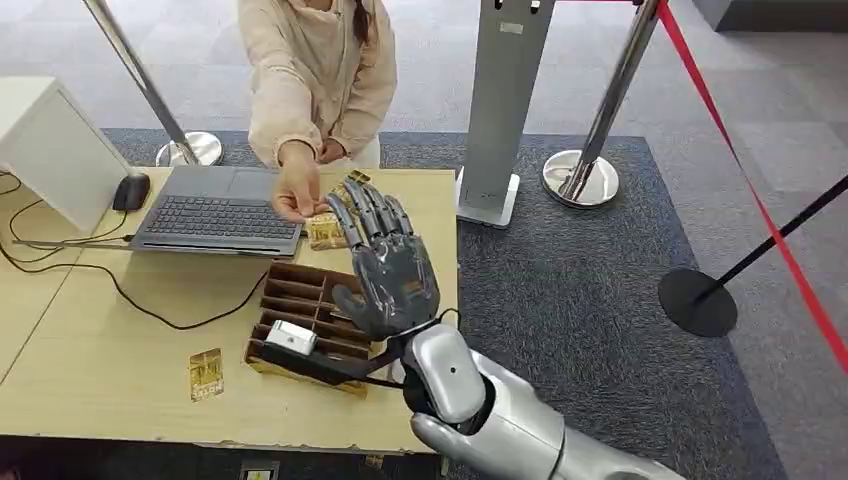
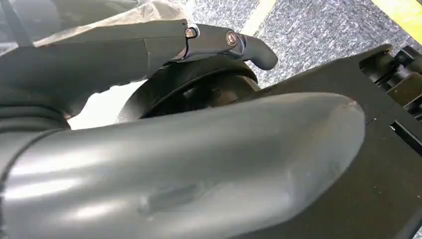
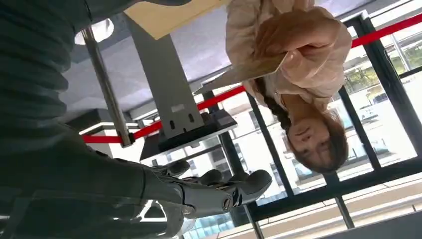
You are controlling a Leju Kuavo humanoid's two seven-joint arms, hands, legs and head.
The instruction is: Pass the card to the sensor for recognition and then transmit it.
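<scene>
My right hand (image 1: 387, 268) is raised over the table with its fingers spread and nothing in it. Just beyond its fingertips a person's hand (image 1: 296, 192) pinches a gold card (image 1: 320, 209). In the right wrist view that card (image 3: 242, 74) shows edge-on in the person's hand (image 3: 293, 35), apart from my fingers (image 3: 219, 188). A white sensor (image 1: 291, 338) is mounted on my right wrist, above a brown slotted box (image 1: 318, 300). More gold cards lie on the table: one (image 1: 325, 234) near the far edge, one (image 1: 206, 374) near the front edge. The thumb of my left hand (image 2: 189, 164) fills the left wrist view.
An open grey laptop (image 1: 220, 212) with a mouse (image 1: 130, 191) lies at the table's (image 1: 110, 340) far left, its cable trailing across. A white box (image 1: 50, 150) stands at the far left. A grey kiosk post (image 1: 505, 100) and red-rope stanchions (image 1: 600, 120) stand right of the table.
</scene>
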